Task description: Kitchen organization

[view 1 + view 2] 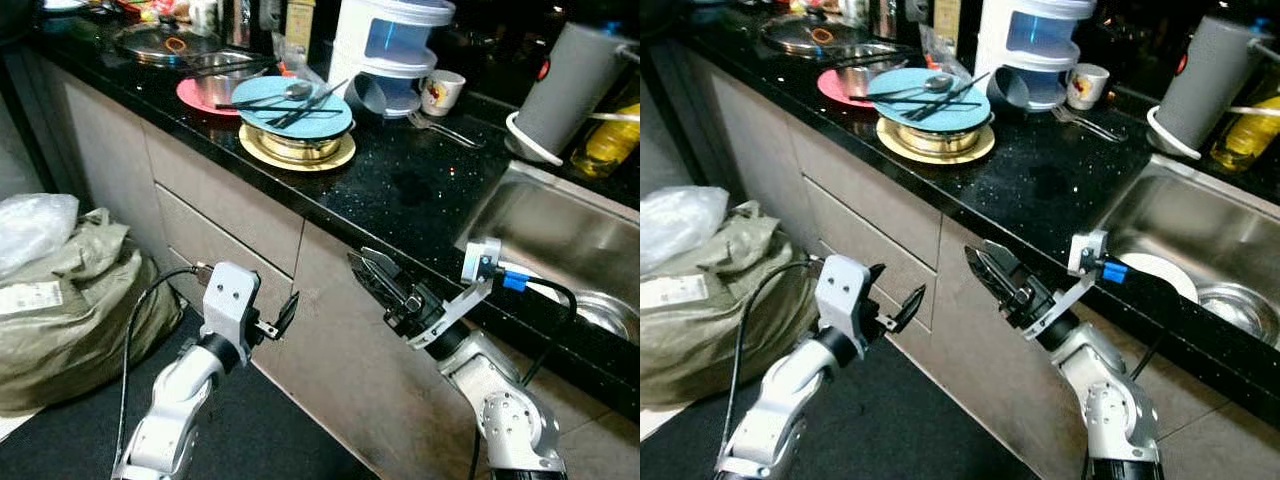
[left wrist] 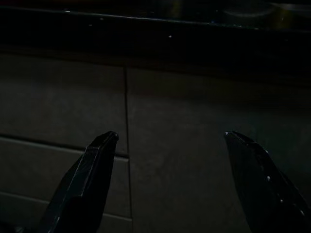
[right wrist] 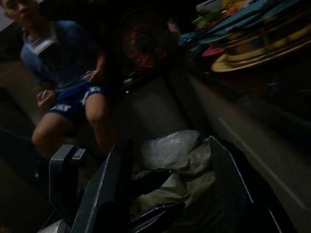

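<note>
Left hand below table edge, right hand just above table height, both in front of cabinet fronts, nothing held. Left hand (image 1: 285, 315) fingers spread wide, aimed at drawer fronts. Right hand (image 1: 385, 285) fingers parted, empty, pointing up-left.

Dish stack (image 1: 296, 118) (blue plate, cutlery across it, gold-rimmed bowl under) sits on table (image 1: 420, 190), ahead of both hands, between them; right hand looks nearer. Cutlery long axis runs left-right.

Right wrist view shows seated person (image 3: 68, 82) and sack (image 3: 180, 160) on floor; left wrist view shows drawer seams.
</note>
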Available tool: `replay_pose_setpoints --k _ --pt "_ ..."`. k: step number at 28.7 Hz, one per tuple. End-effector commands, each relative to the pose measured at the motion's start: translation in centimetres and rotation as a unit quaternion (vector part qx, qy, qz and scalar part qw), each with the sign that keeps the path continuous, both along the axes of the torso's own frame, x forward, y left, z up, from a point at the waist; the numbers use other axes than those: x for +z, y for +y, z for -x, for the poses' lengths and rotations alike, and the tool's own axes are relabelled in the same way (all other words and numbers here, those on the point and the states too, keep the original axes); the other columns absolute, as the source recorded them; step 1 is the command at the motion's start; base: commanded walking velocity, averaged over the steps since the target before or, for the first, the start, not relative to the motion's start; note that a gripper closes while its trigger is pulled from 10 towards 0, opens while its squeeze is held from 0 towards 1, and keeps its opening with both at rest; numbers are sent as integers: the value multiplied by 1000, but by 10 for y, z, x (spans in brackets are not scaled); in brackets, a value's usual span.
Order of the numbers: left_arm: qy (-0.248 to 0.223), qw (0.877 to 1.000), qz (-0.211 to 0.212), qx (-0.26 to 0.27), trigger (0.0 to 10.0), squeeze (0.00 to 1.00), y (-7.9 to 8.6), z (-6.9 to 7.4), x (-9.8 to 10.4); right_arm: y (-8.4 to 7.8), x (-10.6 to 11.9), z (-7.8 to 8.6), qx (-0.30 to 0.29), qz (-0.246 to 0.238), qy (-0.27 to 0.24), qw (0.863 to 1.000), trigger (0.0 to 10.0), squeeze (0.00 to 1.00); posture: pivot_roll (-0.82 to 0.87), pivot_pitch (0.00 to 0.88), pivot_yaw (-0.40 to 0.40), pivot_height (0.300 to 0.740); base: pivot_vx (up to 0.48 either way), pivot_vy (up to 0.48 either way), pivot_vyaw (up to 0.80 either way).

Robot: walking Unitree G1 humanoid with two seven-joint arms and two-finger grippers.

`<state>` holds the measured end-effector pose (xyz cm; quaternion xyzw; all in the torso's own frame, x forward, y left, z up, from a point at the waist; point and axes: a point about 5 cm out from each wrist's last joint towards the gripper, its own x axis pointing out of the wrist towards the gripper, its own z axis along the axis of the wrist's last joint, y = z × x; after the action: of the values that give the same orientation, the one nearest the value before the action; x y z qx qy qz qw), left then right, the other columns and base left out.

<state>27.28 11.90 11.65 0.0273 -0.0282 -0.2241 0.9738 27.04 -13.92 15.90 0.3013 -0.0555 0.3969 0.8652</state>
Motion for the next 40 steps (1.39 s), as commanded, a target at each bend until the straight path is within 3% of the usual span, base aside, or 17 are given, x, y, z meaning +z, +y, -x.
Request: replay_pose_setpoints --k 1,7,9,12,17,23,26,32,34,35,36,40 --pt "3 1000 1 -9 10000 0 -3 2 -3 -3 -1 1 -6 -3 3 1000 10000 0 122 38 -137 740 364 0 0" --pt "3 1000 1 -12 10000 0 -3 2 -3 -1 3 6 22 -14 -11 1000 10000 0 122 37 -139 740 366 0 0" --pt "3 1000 1 -13 10000 0 -3 3 -3 -1 6 11 47 -24 -25 998 10000 0 123 37 -139 740 364 0 0" --pt "-5 1000 -2 -30 10000 0 -7 4 -2 3 12 31 132 -52 -56 988 10000 0 128 35 -141 740 221 0 0" --pt "-10 999 -11 -40 10000 0 -9 6 -1 7 15 45 189 -75 -64 977 10000 0 130 33 -140 740 0 0 0" --pt "-9 999 -13 -46 10000 0 -10 6 -2 7 16 44 188 -75 -67 977 10000 0 130 33 -138 740 0 0 0" --pt "-7 998 -22 -57 10000 0 -11 7 -3 14 30 43 191 -76 -91 974 10000 0 129 37 -133 740 0 0 0" --pt "-5 998 -27 -63 10000 0 -12 7 -4 23 48 22 120 -53 -107 986 10000 0 130 41 -133 740 0 0 0" --pt "0 998 -23 -58 10000 0 -11 7 -5 20 49 2 40 -28 -88 995 10000 0 130 43 -136 740 0 0 0" --pt "0 998 -23 -58 10000 0 -11 7 -5 20 49 2 40 -28 -88 995 10000 0 130 43 -136 740 0 0 0" --pt "1 998 -24 -56 10000 0 -11 7 -5 15 46 -9 -1 -16 -69 997 10000 0 128 43 -136 740 0 0 0" --pt "3 998 -24 -53 10000 0 -11 6 -5 3 33 -23 -78 23 -35 996 10000 0 127 43 -137 740 0 0 0"
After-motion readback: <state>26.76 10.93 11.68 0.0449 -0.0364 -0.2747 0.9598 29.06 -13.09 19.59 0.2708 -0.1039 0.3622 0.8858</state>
